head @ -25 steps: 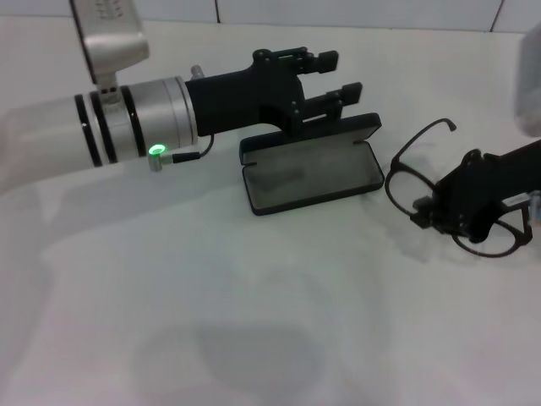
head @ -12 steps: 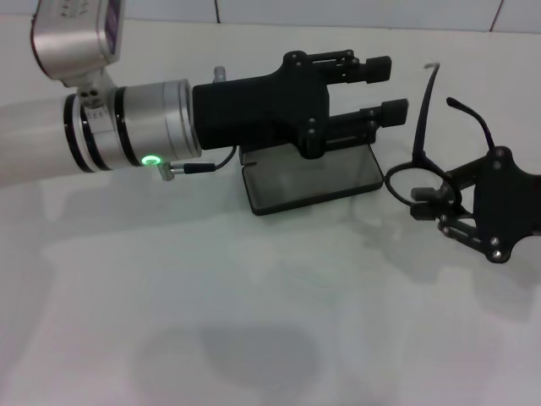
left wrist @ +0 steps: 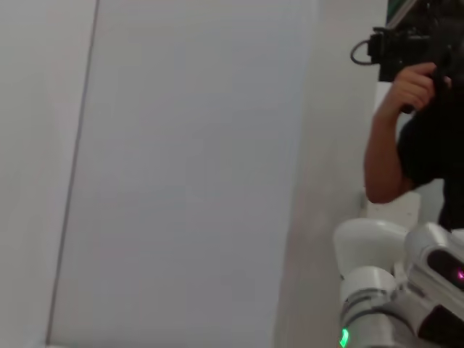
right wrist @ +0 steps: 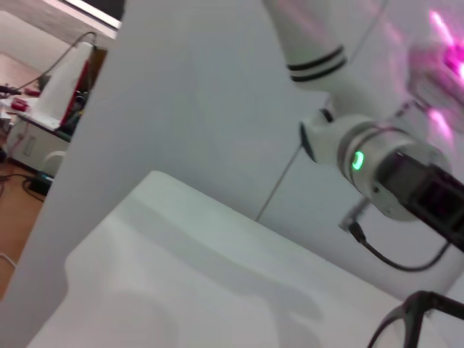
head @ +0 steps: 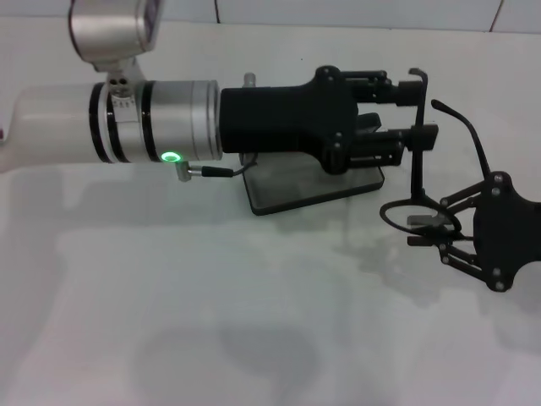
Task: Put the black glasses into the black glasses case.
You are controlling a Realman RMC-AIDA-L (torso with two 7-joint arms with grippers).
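Note:
The black glasses (head: 408, 205) hang above the table at the right, lens rims low and both temple arms pointing up and away. My right gripper (head: 428, 230) is shut on their front frame. A bit of the frame shows in the right wrist view (right wrist: 409, 319). My left gripper (head: 412, 110) reaches across from the left, open, its fingertips at the nearer temple arm, which crosses the gap between them. The black glasses case (head: 296, 188) lies open on the table under the left gripper. Its grey-lined tray shows, and an end of the lid shows between the gripper's fingers.
The white table (head: 211, 321) spreads out in front of the case. The left arm's silver wrist (head: 156, 118) spans the left half of the head view and also shows in the right wrist view (right wrist: 362, 163). A person (left wrist: 413, 109) stands beyond the table.
My left gripper has moved right over the case to the glasses' temple arm. My right gripper has lifted and turned the glasses so the temple arms point up.

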